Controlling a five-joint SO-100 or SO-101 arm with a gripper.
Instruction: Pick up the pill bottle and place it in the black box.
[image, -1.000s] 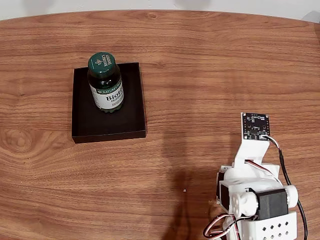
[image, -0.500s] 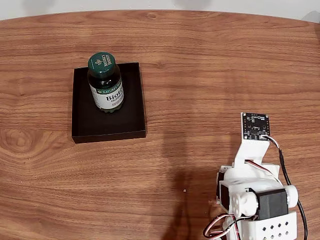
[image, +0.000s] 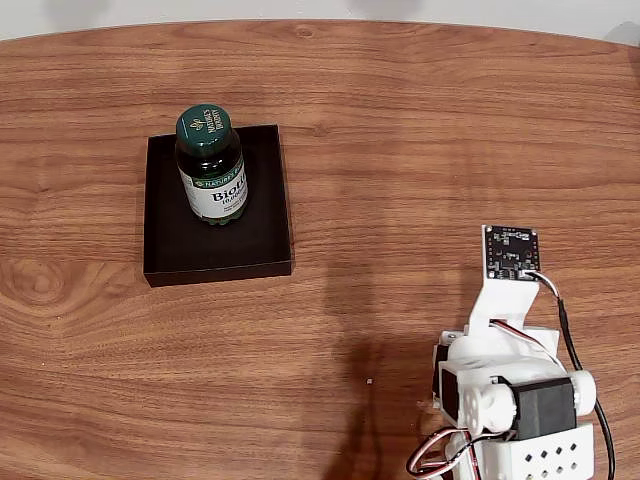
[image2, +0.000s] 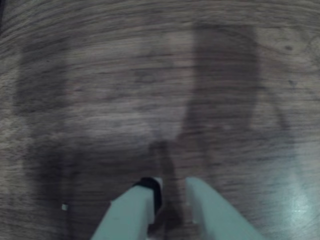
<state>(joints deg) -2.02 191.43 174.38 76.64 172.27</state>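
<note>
pill bottle (image: 211, 165) upright in black box (image: 170, 250) | pincer (image2: 170, 190) narrow, empty, above bare table (image: 420, 130) | arm (image: 505, 400) well apart

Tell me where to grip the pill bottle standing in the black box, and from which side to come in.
Grip the pill bottle around its dark green cap, coming down from above. It stands upright in the black box, so the low walls likely hinder a low side approach, and the round cap should fit between the fingers.
</note>
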